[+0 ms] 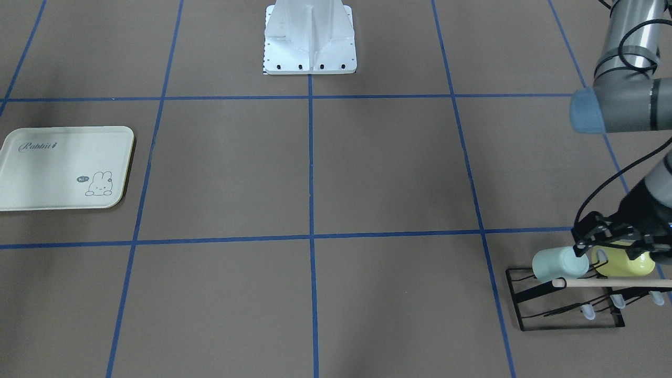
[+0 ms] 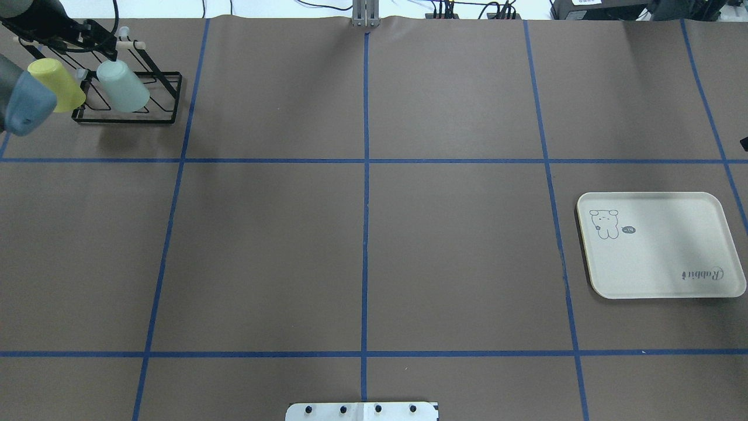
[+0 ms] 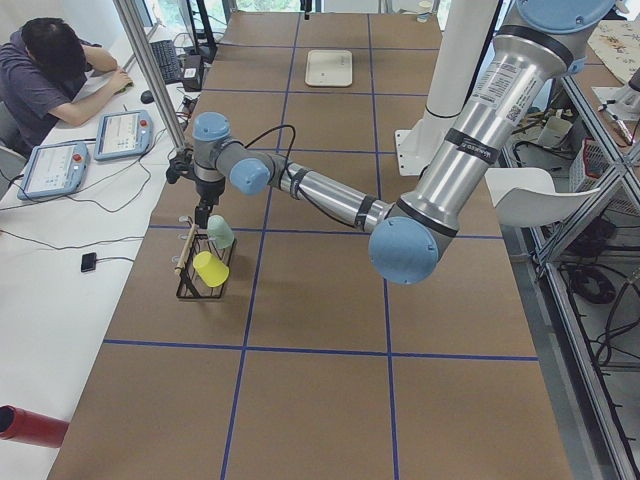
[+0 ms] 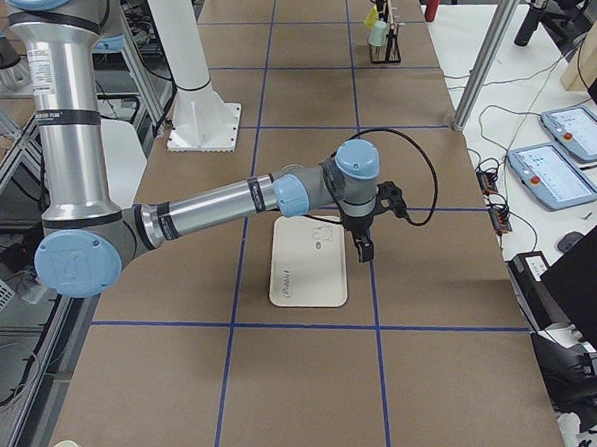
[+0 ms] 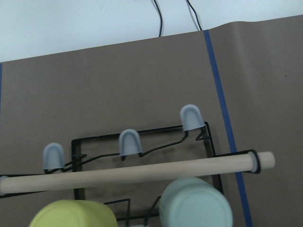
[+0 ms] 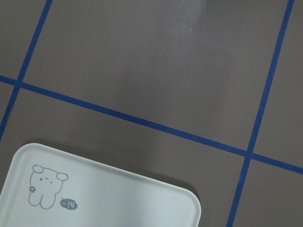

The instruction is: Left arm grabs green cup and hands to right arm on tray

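here, brown table (image 2: 456, 251), blue tape grid (image 2: 365, 161), tray (image 2: 660, 263), seated operator (image 3: 45, 75)

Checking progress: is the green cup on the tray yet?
No, the green cup sits on the black rack, far from the tray.
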You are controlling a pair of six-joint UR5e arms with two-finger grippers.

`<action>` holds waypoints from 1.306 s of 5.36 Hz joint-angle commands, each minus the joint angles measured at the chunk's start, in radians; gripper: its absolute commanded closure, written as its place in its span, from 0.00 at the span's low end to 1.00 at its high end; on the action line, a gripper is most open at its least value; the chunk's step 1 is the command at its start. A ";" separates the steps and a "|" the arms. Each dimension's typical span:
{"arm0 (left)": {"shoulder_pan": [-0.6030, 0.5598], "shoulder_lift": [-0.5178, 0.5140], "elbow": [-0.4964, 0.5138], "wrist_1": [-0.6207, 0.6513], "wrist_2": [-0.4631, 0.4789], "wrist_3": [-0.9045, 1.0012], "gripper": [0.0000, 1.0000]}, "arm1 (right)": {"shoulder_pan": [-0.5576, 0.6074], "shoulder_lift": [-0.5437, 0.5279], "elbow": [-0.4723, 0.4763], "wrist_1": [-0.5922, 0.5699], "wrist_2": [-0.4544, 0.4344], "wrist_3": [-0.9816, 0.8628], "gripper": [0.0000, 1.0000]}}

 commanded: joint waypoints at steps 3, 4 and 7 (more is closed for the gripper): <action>0.055 -0.015 0.051 -0.007 0.022 -0.019 0.00 | -0.001 0.002 -0.001 -0.002 -0.001 0.000 0.00; 0.055 -0.016 0.062 -0.004 0.024 0.022 0.00 | -0.001 0.002 -0.001 0.000 -0.001 0.002 0.00; 0.055 -0.033 0.109 -0.009 0.022 0.041 0.01 | -0.001 0.002 -0.001 0.000 -0.001 0.002 0.00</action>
